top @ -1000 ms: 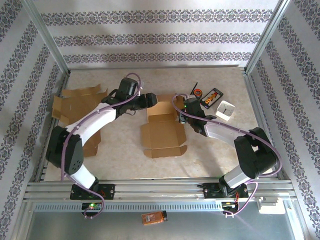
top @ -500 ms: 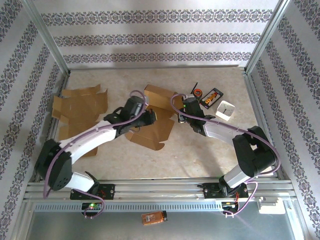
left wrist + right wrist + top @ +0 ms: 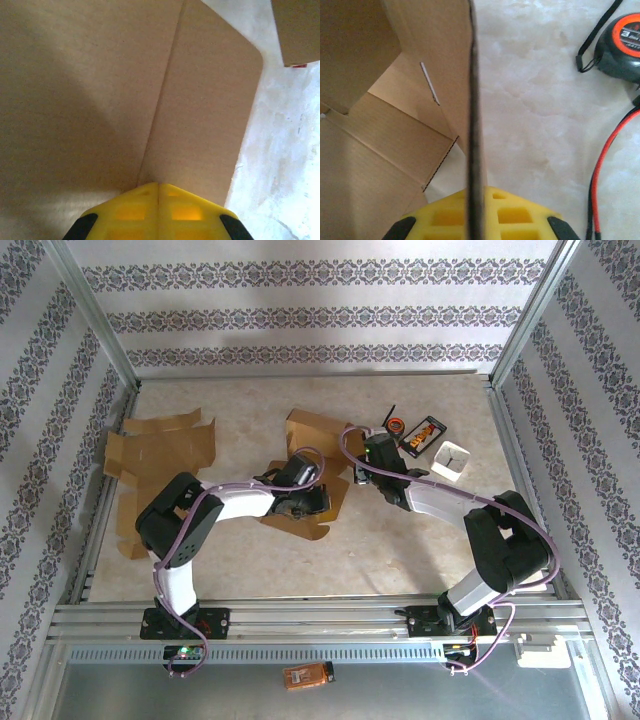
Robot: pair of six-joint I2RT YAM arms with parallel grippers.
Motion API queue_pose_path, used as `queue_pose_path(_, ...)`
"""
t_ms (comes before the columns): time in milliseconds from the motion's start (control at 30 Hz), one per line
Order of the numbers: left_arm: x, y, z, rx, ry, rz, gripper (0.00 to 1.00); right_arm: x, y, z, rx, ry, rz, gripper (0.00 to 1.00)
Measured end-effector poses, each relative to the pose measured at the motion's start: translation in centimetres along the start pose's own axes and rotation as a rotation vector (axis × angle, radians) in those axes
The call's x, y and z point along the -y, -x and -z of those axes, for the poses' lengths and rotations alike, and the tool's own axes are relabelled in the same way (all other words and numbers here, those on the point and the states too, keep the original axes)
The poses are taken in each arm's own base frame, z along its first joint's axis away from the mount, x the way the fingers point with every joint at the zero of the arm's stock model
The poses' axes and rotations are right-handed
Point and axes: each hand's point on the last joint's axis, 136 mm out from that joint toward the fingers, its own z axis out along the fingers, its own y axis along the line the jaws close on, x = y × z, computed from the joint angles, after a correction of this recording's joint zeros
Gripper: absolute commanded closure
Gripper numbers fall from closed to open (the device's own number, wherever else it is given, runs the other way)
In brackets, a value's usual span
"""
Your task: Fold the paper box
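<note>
Right gripper (image 3: 476, 192) pinches an upright wall of the paper box (image 3: 385, 150) edge-on between its yellow fingers. Left gripper (image 3: 158, 186) shows its fingers pressed together, tight against a creased flap (whether it actually grips the card, I can't tell). The box stands half-raised in the middle of the table (image 3: 400, 550), between both arms. Near its right side lies a tape measure (image 3: 625, 40); well off to the left, a flat cardboard blank (image 3: 160, 450).

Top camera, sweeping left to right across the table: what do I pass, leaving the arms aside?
In order: flat cardboard blanks → paper box → tape measure → black and orange gadget → small white container.
</note>
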Motion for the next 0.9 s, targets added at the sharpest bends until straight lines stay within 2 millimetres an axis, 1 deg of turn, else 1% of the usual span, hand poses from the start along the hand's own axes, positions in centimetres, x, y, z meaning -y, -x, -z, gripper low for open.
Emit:
queue_pose_path(100,0.3,0.0,-0.5,-0.006,-0.025,0.004,1.0,-0.2,-0.2,0.0,-0.013,0.005,-0.034,0.9)
queue_pose_path(333,0.9,0.4,-1.4,-0.003,-0.061,-0.005,1.0,-0.6,0.3,0.3,-0.027,0.01,-0.122,0.9)
queue_pose_path(600,1.7,1.0,-1.8,0.003,-0.081,-0.006,1.0,-0.7,0.2,0.4,-0.033,0.005,-0.214,0.89)
queue_pose_path(733,2.2,1.6,-2.1,0.009,-0.092,-0.008,1.0,-1.5,-0.4,-0.1,-0.036,0.008,-0.23,0.9)
queue_pose_path(833,2.7,2.1,-2.3,0.019,-0.102,-0.012,1.0,-2.1,-1.7,-0.8,-0.06,-0.003,-0.221,0.91)
queue_pose_path(900,3.0,2.5,-2.2,0.029,-0.113,-0.014,1.0,-2.4,-1.9,-1.2,-0.043,-0.01,-0.212,0.92)
